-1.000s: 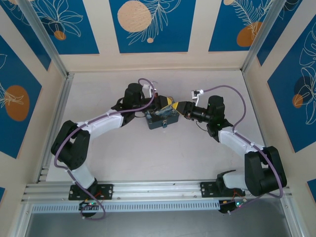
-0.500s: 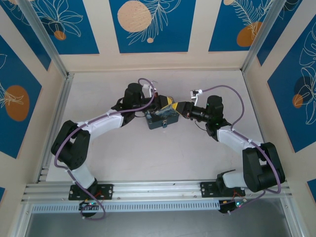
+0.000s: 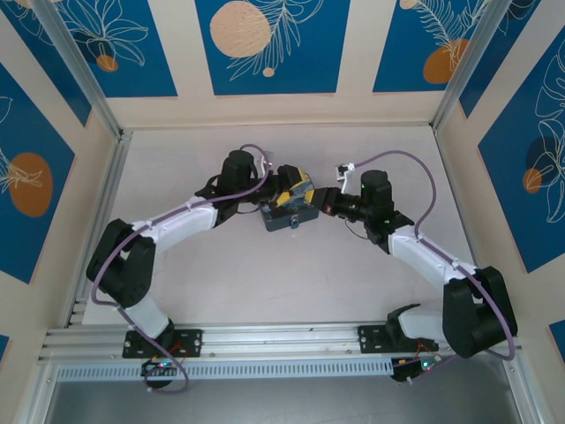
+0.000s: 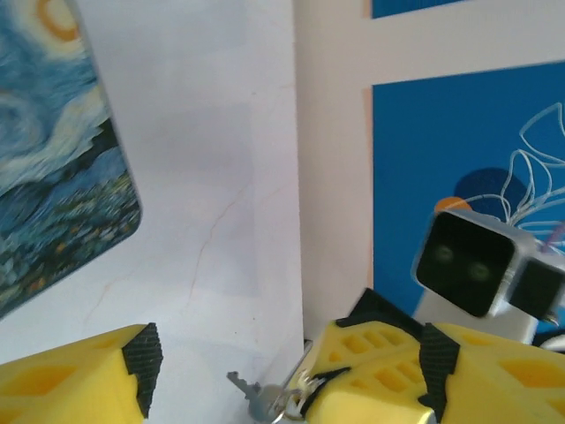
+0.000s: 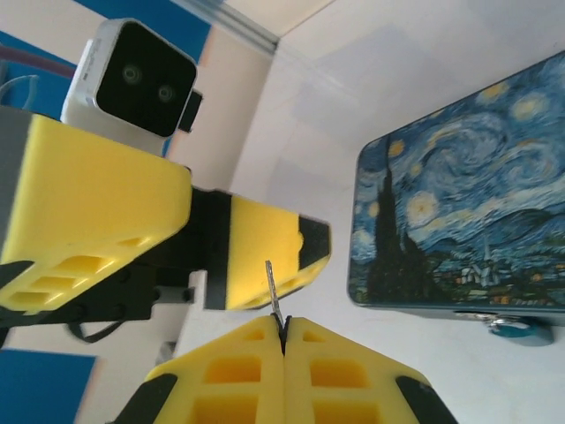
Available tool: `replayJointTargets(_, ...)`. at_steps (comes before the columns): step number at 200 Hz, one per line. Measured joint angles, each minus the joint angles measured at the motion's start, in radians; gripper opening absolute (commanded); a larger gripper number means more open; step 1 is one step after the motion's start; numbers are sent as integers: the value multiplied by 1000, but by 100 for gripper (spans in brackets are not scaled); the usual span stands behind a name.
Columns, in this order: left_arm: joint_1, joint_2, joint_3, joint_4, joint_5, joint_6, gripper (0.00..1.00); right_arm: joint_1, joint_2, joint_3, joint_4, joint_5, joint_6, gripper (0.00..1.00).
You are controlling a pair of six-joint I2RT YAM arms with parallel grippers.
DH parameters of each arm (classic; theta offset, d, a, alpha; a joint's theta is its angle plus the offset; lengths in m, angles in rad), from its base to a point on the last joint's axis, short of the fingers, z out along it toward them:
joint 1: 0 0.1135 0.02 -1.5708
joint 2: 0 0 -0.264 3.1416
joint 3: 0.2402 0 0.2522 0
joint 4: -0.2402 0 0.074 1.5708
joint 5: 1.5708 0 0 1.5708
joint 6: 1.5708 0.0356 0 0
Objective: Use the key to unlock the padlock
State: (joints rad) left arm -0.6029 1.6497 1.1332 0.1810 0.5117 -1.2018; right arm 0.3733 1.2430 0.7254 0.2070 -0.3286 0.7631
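Note:
The key (image 4: 250, 397) is a thin grey metal key on a ring. My right gripper (image 5: 283, 323) is shut on it, and the blade (image 5: 273, 286) stands up edge-on from between the pads. In the left wrist view the right gripper (image 4: 315, 387) holds the key between the spread fingers of my left gripper (image 4: 290, 358), which is open and apart from the key. The teal padlock (image 5: 519, 329) hangs at the front edge of the swirl-painted box (image 5: 468, 216). From above, both grippers meet above the box (image 3: 290, 215), left gripper (image 3: 294, 187), right gripper (image 3: 320, 202).
The box lies flat mid-table, below the right gripper's tips. The left gripper's yellow fingers (image 5: 260, 246) stand close behind the key blade. Blue-and-cream panel walls (image 3: 265, 53) close in the table, with bare tabletop (image 3: 291, 283) in front of the box.
My left gripper has gone from shut to open and let go of the key. The right gripper has closed fully on the key and shifted slightly.

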Motion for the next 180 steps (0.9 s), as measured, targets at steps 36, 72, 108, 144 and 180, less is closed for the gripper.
replayJointTargets(36,1,-17,52,-174,-16,-66,79,98,-41,54,-138,219,-201,0)
replayJointTargets(72,1,-21,53,-266,-24,-129,70,196,-43,60,-175,396,-370,0)
replayJointTargets(108,1,-22,55,-313,-34,-155,55,277,-42,71,-179,521,-492,0)
replayJointTargets(144,1,-22,57,-316,-45,-178,43,322,-27,95,-181,584,-563,0)
replayJointTargets(180,1,-22,57,-317,-47,-183,34,355,9,114,-186,621,-605,0)
